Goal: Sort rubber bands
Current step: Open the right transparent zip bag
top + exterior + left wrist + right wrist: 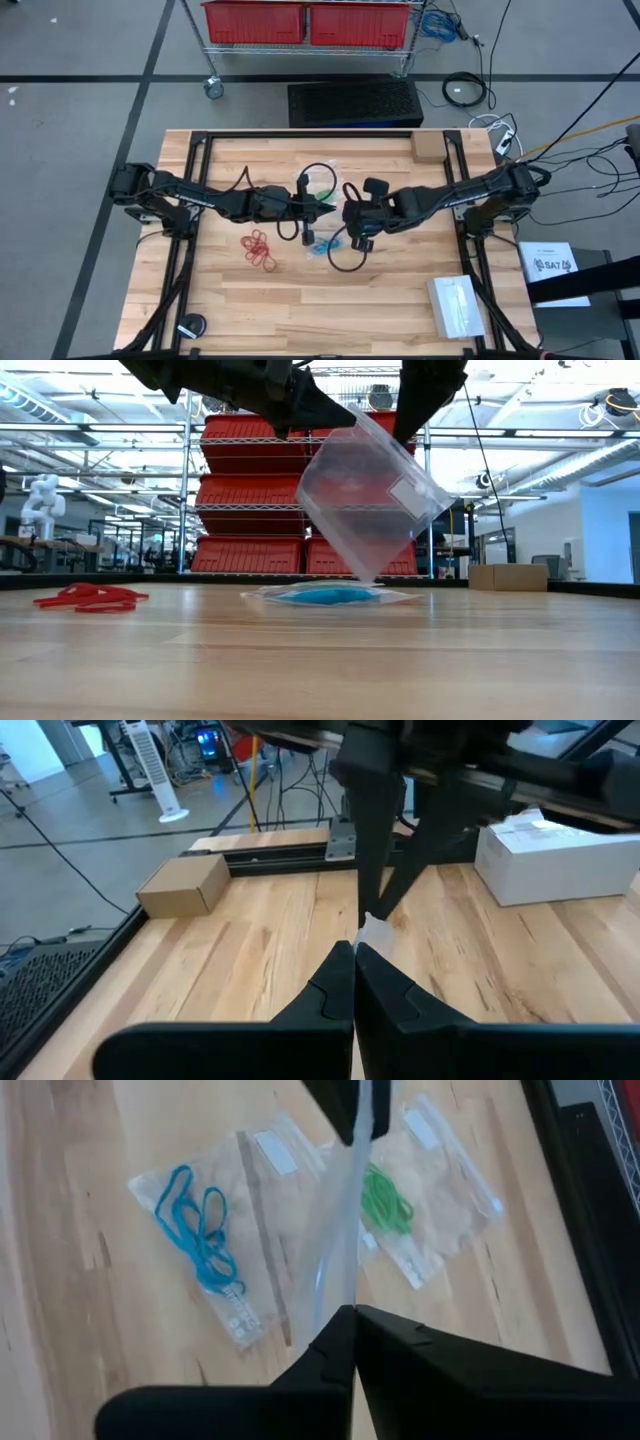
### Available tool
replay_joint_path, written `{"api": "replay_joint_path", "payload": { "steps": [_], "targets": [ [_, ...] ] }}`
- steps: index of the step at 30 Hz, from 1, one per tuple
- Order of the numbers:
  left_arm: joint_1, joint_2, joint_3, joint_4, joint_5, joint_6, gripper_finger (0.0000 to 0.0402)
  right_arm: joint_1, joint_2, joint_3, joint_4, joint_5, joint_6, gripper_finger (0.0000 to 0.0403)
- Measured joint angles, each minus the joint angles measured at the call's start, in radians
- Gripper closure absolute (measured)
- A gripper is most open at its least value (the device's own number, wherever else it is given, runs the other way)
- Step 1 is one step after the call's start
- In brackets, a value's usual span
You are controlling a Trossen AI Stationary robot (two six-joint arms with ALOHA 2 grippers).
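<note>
A clear plastic bag [365, 500] hangs tilted above the table's middle, held at its top by both shut grippers. My left gripper [328, 207] comes from the left and my right gripper [347, 213] from the right, tips almost meeting. Below it, the blue rubber bands [200, 1230] lie inside a flat clear bag [325, 595] on the table. The green rubber bands [385, 1200] lie in another flat bag beside it. The red rubber bands [258, 247] lie loose on the wood, left of the bags. My left gripper [353, 952] pinches the bag's upper edge [372, 928] between its two shut fingers, coming nearly level from the table's left. The bag hangs below the fingers. My right gripper [352, 1315] pinches the same upper edge [347, 1270], slanting down from the right. The bag's lower corner [365, 575] hangs just over the blue bag; whether it touches I cannot tell.
A cardboard box [427, 148] sits at the far right, a white box [457, 305] at the near right, a black round object [190, 325] at the near left. Black cable loops [345, 262] hang from the grippers. Black frame rails [190, 190] run along both sides.
</note>
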Motion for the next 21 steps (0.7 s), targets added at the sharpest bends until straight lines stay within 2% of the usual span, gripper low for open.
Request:
{"api": "replay_joint_path", "payload": {
  "steps": [7, 16, 21],
  "targets": [
    [0.0, 0.0, 0.0, -0.015, -0.026, 0.0, 0.0401, 0.031, -0.008, 0.0, -0.003, 0.007, 0.072, 0.0403],
    [0.0, 0.0, 0.0, -0.018, -0.03, -0.002, 0.0401, 0.024, 0.0, 0.0, 0.003, 0.02, 0.083, 0.0403],
    [0.0, 0.0, 0.0, -0.02, -0.031, -0.003, 0.0401, 0.022, 0.0, 0.0, -0.008, 0.061, 0.082, 0.0403]
  ]
}}
